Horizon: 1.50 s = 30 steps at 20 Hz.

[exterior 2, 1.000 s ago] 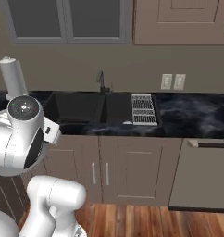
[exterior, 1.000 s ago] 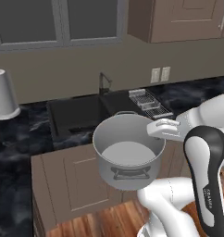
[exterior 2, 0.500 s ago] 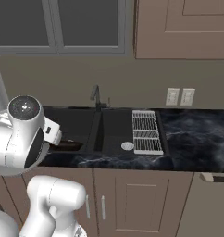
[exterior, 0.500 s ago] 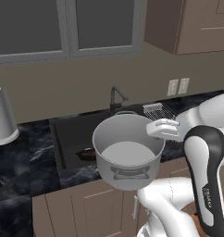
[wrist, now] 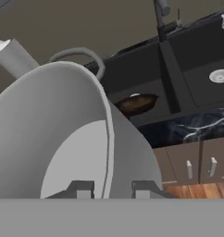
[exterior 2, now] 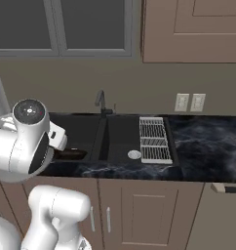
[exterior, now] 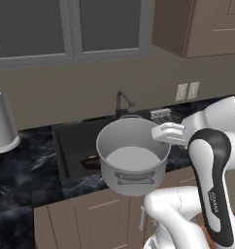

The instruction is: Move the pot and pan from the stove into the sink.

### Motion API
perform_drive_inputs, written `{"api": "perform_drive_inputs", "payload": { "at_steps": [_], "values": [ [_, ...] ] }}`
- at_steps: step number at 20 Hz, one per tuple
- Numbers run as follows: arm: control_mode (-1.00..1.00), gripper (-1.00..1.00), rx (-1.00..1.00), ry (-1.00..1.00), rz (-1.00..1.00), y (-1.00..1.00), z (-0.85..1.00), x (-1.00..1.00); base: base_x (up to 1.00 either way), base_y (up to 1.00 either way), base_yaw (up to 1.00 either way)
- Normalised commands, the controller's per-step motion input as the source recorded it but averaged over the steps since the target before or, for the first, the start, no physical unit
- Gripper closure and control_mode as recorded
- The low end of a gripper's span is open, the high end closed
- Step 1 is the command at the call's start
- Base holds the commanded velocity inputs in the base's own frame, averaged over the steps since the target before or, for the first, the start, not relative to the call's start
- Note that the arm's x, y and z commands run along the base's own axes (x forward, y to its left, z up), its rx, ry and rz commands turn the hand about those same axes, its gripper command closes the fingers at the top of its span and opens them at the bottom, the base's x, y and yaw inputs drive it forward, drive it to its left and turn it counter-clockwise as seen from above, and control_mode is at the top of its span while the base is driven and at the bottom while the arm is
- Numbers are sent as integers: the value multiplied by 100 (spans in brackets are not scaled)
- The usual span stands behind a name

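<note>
Gripper [wrist: 107, 189]: closed on the rim of the pot [exterior: 132, 162], one finger tip inside the wall and one outside, as seen in the hand view.
Pot: held in the air, upright, mouth up, pale inside visible; its axis is vertical. One loop handle faces the base cameras, the other points toward the faucet [exterior: 123, 100]. It is seen in front of the sink [exterior 2: 119, 136], over the counter's front edge.
Pan [wrist: 136, 103]: lying in the left basin of the sink, flat, open side up; which way its handle points cannot be told.
Drain [exterior 2: 134, 155]: seen in the right basin, beside the wire rack [exterior 2: 154, 139].
Paper-towel roll [exterior: 3, 121]: standing upright on the counter, well left of the sink.
</note>
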Motion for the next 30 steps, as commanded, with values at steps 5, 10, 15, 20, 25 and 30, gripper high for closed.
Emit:
{"api": "perform_drive_inputs", "payload": {
  "at_steps": [5,10,15,20,25,30],
  "values": [
    [-100,100,0,0,-7,0,-18,79,0,0,0],
    [-100,100,-1,0,-20,2,-22,76,0,0,0],
    [-100,100,0,-3,-22,11,-26,67,0,0,0],
    [-100,100,-1,-5,-24,31,-27,76,0,0,0],
    [-100,100,-2,-5,-23,38,-33,79,0,0,0],
    [-100,100,0,0,-11,18,-16,34,0,0,0]
  ]
}}
